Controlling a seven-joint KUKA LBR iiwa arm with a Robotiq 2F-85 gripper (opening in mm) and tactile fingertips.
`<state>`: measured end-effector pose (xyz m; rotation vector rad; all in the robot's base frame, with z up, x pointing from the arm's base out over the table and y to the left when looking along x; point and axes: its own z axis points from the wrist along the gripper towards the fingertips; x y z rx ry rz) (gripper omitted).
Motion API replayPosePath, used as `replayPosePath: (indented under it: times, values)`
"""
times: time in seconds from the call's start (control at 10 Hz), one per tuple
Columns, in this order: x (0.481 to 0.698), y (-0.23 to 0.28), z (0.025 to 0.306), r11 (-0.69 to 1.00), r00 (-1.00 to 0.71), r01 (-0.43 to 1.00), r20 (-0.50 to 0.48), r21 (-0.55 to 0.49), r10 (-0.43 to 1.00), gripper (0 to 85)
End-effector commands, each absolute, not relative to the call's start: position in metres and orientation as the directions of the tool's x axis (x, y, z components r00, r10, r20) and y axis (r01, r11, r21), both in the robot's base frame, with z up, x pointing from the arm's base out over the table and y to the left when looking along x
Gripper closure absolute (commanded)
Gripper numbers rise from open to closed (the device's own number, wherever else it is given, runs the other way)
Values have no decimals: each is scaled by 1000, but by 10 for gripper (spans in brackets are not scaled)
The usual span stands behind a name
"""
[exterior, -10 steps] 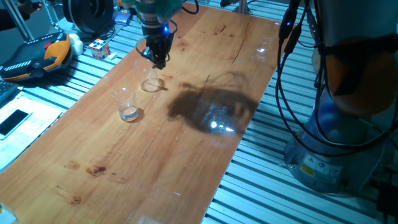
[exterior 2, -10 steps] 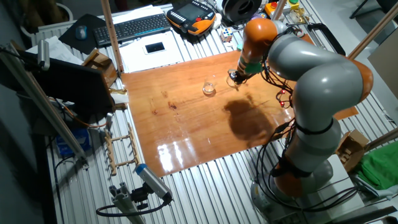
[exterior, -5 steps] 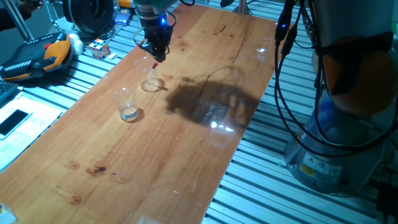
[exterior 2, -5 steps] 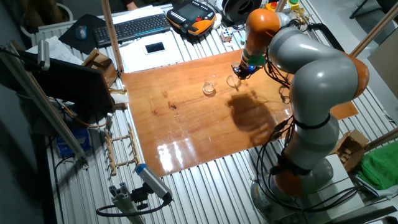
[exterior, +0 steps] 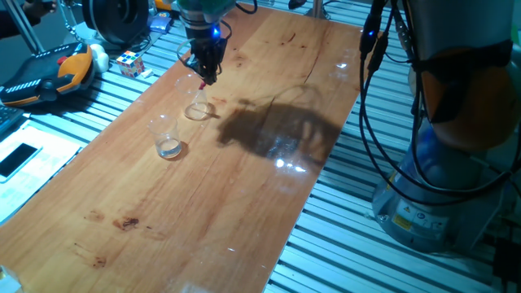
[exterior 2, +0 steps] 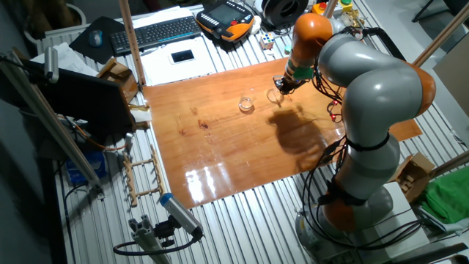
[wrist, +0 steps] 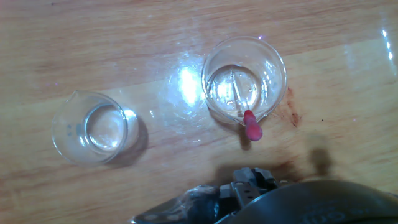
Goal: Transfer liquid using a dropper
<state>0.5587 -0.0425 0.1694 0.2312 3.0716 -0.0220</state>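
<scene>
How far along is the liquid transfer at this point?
Early, by the look. Done: nothing clearly; the dropper leans in one glass, red end over the rim. In hand: the gripper hovers above that end, not gripping it. Left: grasp it, draw liquid, carry it to the other glass.

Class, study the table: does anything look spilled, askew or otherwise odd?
Nothing is spilled. The dropper leans inside the glass, its red bulb over the rim. Beside it a beaker stands upright. Reddish marks on the wood look like stains, not fresh liquid.
</scene>
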Motion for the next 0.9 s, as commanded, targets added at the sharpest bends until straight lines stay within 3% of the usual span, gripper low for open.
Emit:
replayPosePath:
  times: [0.0,0.8]
  values:
    - [559,-44,170,989,-988,144,-63,-12,143,840]
    - [559,-44,170,992,-990,126,-66,-7,125,840]
